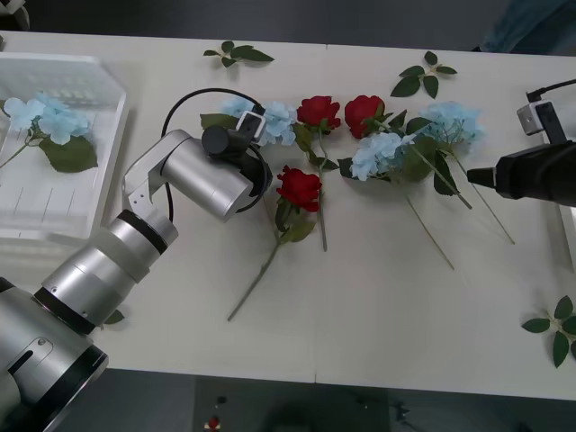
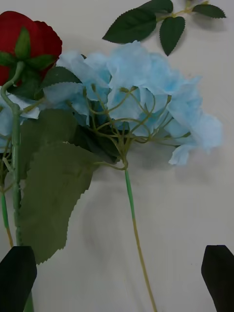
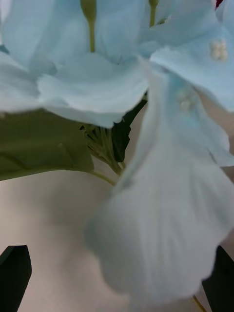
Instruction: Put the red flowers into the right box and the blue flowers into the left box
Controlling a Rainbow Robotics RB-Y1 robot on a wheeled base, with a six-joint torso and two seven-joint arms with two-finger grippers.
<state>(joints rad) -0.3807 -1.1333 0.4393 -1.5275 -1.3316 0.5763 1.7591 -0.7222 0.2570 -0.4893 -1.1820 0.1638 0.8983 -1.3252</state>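
While the left arm reached across the white table (image 1: 378,315), its left gripper (image 3: 117,278) sat low over a blue flower (image 1: 270,120) lying just left of the row of roses. From the left wrist, that bloom's pale petals (image 3: 161,219) hung close between the two black fingers (image 3: 14,278), which stood apart at either side and clamped nothing.

Taking the middle rose (image 1: 299,187) as the landmark: two more red roses (image 1: 319,112) (image 1: 363,112) lay beyond it, side by side, and two further blue flowers (image 1: 378,155) (image 1: 453,120) lay to its right, their stems roughly parallel. Well to its left sat the left box (image 1: 99,144), with one blue flower (image 1: 49,117) already inside. Loose leaf sprigs (image 1: 236,54) (image 1: 421,79) lay beyond the roses, another (image 1: 555,328) near the table's right edge.

The right gripper (image 2: 117,278) hovered at the right side, its fingers (image 2: 219,278) spread wide and empty, facing a blue flower (image 2: 141,87) whose thin stem (image 2: 134,229) ran between them; a rose (image 2: 29,39) lay beside that bloom.
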